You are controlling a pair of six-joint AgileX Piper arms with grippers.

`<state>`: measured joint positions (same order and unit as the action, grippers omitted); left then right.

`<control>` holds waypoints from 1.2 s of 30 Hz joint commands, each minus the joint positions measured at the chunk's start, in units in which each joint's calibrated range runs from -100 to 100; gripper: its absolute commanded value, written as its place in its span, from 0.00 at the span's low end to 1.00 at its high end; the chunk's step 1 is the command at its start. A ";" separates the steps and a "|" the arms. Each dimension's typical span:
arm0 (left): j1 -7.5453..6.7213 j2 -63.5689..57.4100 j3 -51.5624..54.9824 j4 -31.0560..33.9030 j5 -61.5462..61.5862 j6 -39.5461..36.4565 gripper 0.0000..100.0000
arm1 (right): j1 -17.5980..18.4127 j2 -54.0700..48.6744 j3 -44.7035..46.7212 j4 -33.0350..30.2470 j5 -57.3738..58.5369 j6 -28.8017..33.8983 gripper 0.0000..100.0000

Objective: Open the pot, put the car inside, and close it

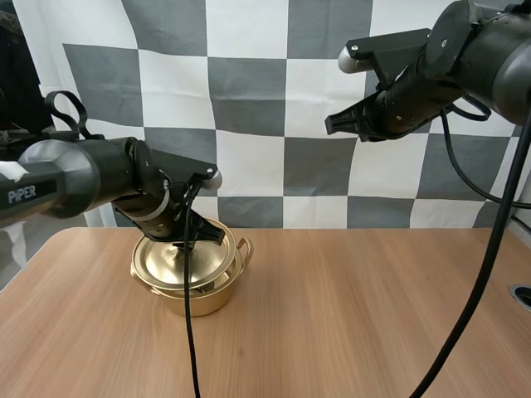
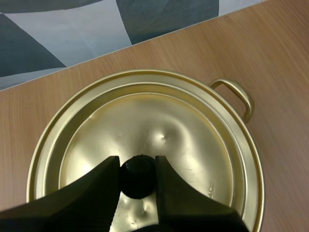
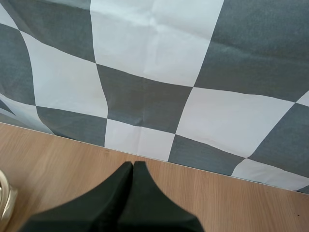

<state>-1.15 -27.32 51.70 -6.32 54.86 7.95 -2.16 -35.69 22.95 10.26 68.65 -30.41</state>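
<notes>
My left gripper (image 2: pixel 137 164) pinches the black knob (image 2: pixel 137 178) of the lid (image 2: pixel 193 140). The lid is held askew over the gold pot (image 1: pixel 197 302), left of centre on the table (image 1: pixel 357 315). My right gripper (image 3: pixel 133 166) hangs high above the table, fingers pressed together on nothing.

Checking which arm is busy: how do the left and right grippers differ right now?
The left gripper is down at the pot, while the right gripper hangs high above the table. The left gripper's jaws pinch the black knob of the lid; the right gripper's jaws lie together on nothing. Both have two black fingers.
</notes>
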 commanded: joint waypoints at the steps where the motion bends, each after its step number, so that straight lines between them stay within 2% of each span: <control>1: 0.00 0.04 0.08 -0.68 -0.81 0.77 0.00 | 0.00 -0.04 -0.02 -0.02 -0.06 0.02 0.00; 18: 0.00 8.83 0.08 -2.62 -6.62 1.89 0.00 | 0.00 -0.04 -0.02 0.00 -0.24 0.02 0.00; 36: -0.24 11.47 0.08 -2.75 -8.32 2.29 0.00 | 0.00 -0.04 -0.02 -0.29 -0.56 0.02 0.00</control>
<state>-1.38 -16.00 51.70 -9.02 46.58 10.29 -2.16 -35.69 22.95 9.95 68.06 -30.41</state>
